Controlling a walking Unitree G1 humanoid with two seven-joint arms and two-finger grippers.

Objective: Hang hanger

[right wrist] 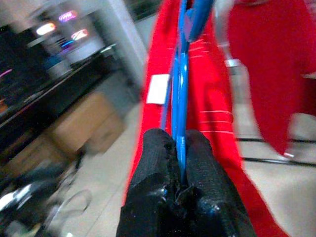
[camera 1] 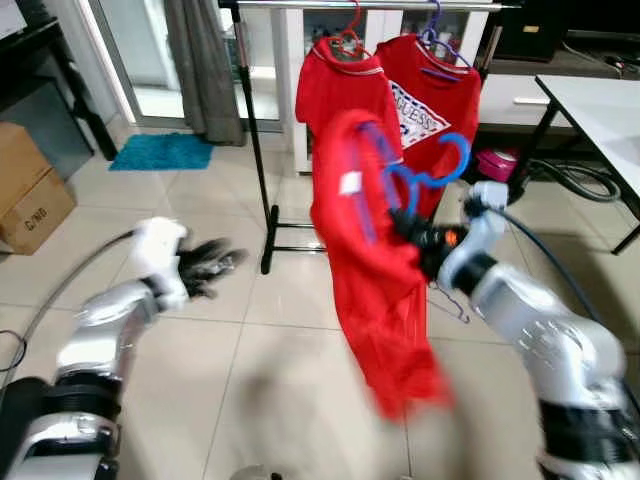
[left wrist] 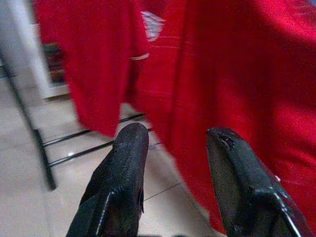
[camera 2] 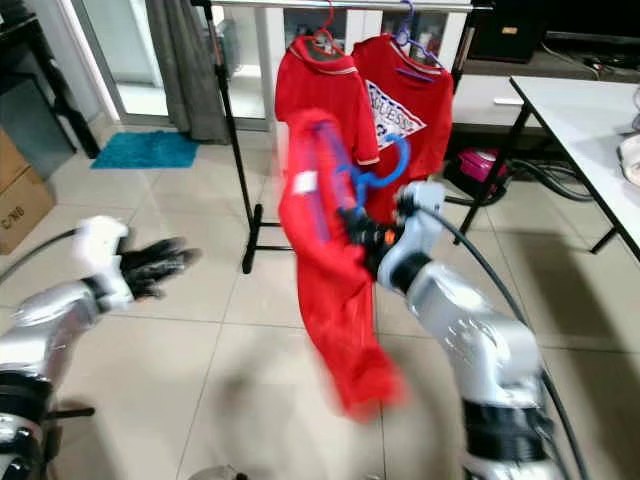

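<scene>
My right gripper [camera 1: 412, 232] is shut on a blue hanger [camera 1: 428, 172] that carries a red shirt [camera 1: 372, 270], held up in front of the clothes rack. In the right wrist view the fingers [right wrist: 160, 163] pinch the blue hanger [right wrist: 181, 84] with the red shirt [right wrist: 207, 113] draped around it. The rack's metal bar [camera 1: 300, 5] runs across the top, and two red shirts [camera 1: 340, 85] hang from it on their own hangers. My left gripper [camera 1: 215, 262] is open at the left, apart from the shirt, with nothing between its fingers [left wrist: 123, 163].
The rack's black upright [camera 1: 255, 150] and base stand just left of the held shirt. A white table [camera 1: 600, 110] is at the right with cables under it. Cardboard boxes [camera 1: 30, 190] and a teal mat [camera 1: 160, 152] lie at the left. Tiled floor stretches in front.
</scene>
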